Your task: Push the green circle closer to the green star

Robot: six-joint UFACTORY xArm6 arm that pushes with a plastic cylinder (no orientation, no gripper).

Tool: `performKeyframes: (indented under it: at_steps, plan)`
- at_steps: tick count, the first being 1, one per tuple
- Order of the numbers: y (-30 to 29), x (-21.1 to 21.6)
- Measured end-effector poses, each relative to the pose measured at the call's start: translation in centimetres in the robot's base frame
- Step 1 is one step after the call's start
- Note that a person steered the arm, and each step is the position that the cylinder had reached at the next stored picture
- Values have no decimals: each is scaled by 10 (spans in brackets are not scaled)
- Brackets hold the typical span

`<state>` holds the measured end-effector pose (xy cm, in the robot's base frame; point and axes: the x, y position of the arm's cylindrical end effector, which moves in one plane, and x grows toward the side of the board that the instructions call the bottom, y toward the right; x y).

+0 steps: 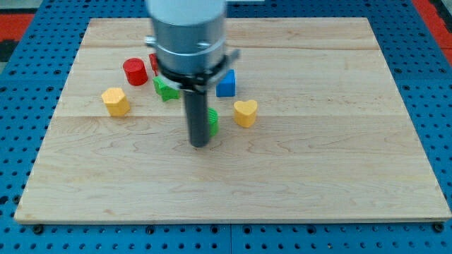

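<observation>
Right now my tip (199, 144) is resting on the wooden tabletop (318, 141), a little toward the view's left of centre. No claw is showing anywhere on this arm, so I cannot tell anything about grasping or releasing; the arm is ending in a plain dark rod hanging from a grey cylinder at the view's top.

Peeking out from behind the rod's right edge is the green circle (212, 121), mostly hidden, with only a sliver showing. It is sitting just beside my tip, on the view's right and slightly above it; whether the rod is touching it I cannot tell.

Up and to the view's left, the green star (164, 88) is lying partly under the grey cylinder, near the circle but apart from it.

Just to the view's right of the green circle a yellow heart (245, 112) is sitting close by. Above that, a blue block (226, 84) is standing beside the arm's body, its shape being hard to make out. A red cylinder (135, 71) is resting toward the view's upper left, and another red block (152, 62) is showing only an edge next to the arm. Farther to the view's left a yellow block (115, 101) is sitting well apart from my tip
</observation>
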<state>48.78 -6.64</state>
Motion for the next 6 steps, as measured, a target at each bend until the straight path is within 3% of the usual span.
performKeyframes:
  at_steps: [1,2,3,4,5,6]
  plan:
    - [-30,-20]
    - [14,30]
    - [73,23]
    - [44,-17]
    - [-9,-29]
    - [46,-20]
